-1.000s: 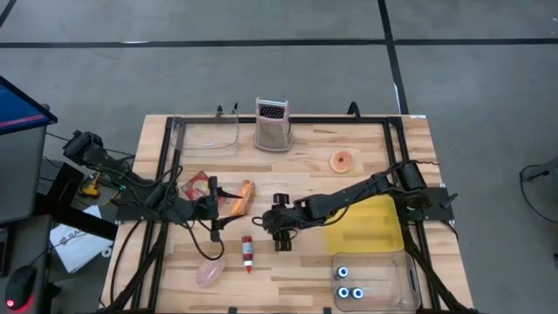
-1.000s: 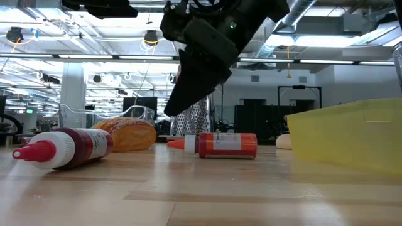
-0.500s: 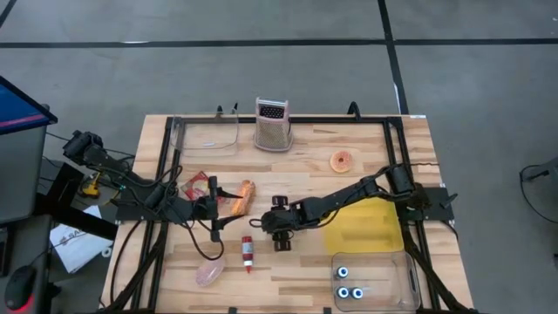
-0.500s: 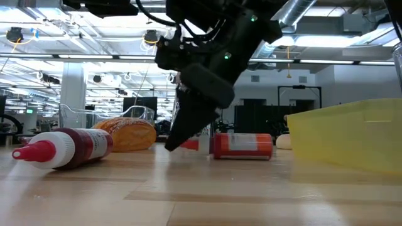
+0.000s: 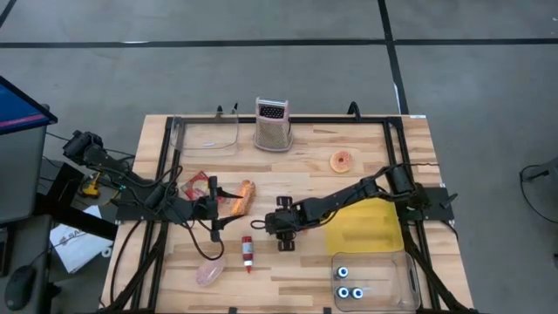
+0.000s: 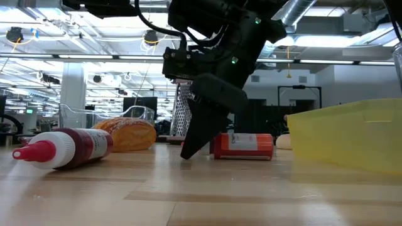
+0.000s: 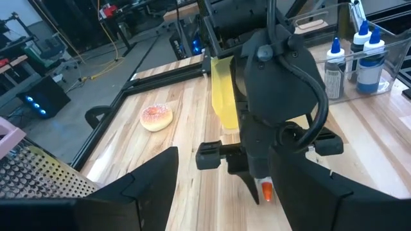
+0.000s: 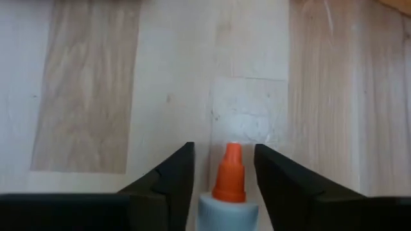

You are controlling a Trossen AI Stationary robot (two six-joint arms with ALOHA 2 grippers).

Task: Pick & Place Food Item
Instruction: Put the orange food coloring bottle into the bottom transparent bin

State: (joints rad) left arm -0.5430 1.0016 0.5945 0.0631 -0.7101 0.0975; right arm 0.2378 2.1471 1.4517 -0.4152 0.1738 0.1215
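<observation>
An orange-capped bottle (image 6: 242, 145) lies on its side on the wooden table (image 5: 296, 174), its nozzle (image 8: 229, 170) toward the left edge. My right gripper (image 5: 268, 225) is down at the table over the bottle's nozzle end, closing on it. My left gripper (image 5: 220, 209) hovers open beside a bread roll (image 5: 244, 196), with nothing between its fingers (image 7: 154, 186). A second bottle with a red cap (image 5: 248, 253) lies nearer the front edge. A pink donut (image 5: 342, 160) rests at the back right. My right gripper is closing on the bottle's body at its shoulder (image 8: 228, 208), just behind the orange nozzle, between its two fingers (image 8: 173, 179). The fingers slant down from the table's right side and lie along the bottle. The bottle rests on its side on the table.
A yellow bin (image 5: 362, 222) stands to the right of the bottle, with a clear tub (image 5: 375, 279) holding small bottles in front of it. A metal grater (image 5: 273, 125) and a clear tray (image 5: 207, 138) stand at the back. A red packet (image 5: 199, 185) and a pink piece (image 5: 209, 273) lie on the left.
My right gripper has come down to the table and tipped steeper over the orange-capped bottle's nozzle end. The bottle has slid a little along the table toward the right edge, still on its side.
</observation>
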